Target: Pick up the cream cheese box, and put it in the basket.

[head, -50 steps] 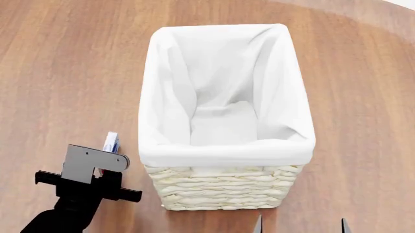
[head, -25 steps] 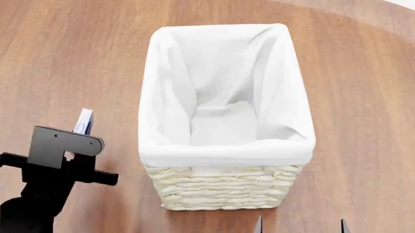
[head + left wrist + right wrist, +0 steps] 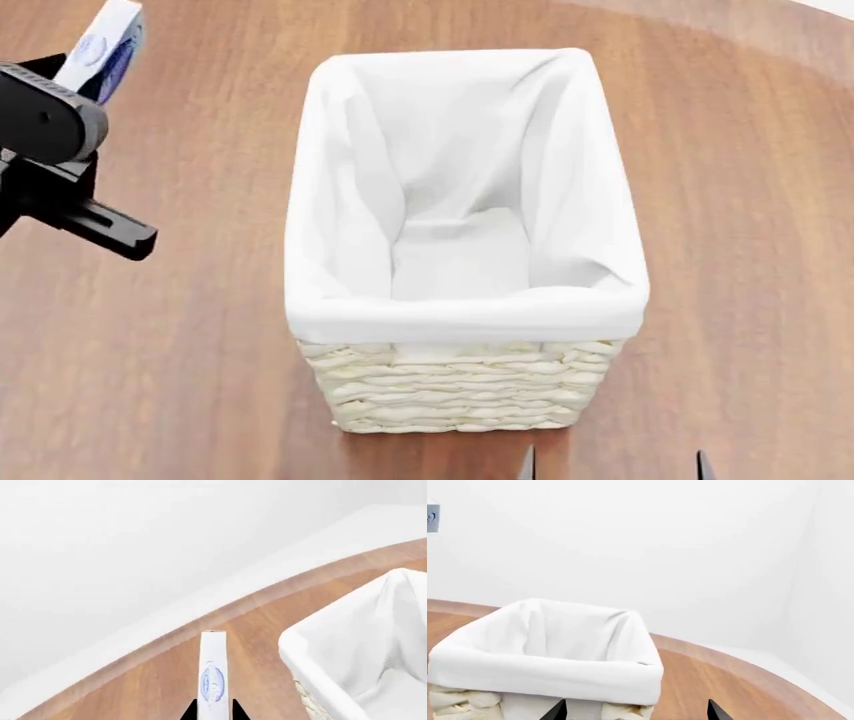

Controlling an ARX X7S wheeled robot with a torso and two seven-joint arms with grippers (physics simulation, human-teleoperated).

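Observation:
My left gripper (image 3: 213, 714) is shut on the cream cheese box (image 3: 213, 672), a thin white carton with blue print held edge-on between the two black fingers. In the head view the box (image 3: 107, 45) rides high at the upper left, up off the table and left of the basket (image 3: 461, 400). That cream wicker basket has a white cloth liner and nothing inside; it also shows in the left wrist view, where the basket (image 3: 363, 645) is beside the box. My right gripper (image 3: 636, 711) stands open close to the basket (image 3: 554, 650), its fingertips (image 3: 529, 464) low in the head view.
The brown wooden table (image 3: 747, 200) runs all round the basket. Its curved far edge (image 3: 167, 630) meets a plain white background. A small grey object (image 3: 432, 519) shows at the right wrist view's edge.
My left arm has risen and moved away from me with the box in its grip, from low beside the basket's near corner to high at the head view's upper left. The right gripper stayed put.

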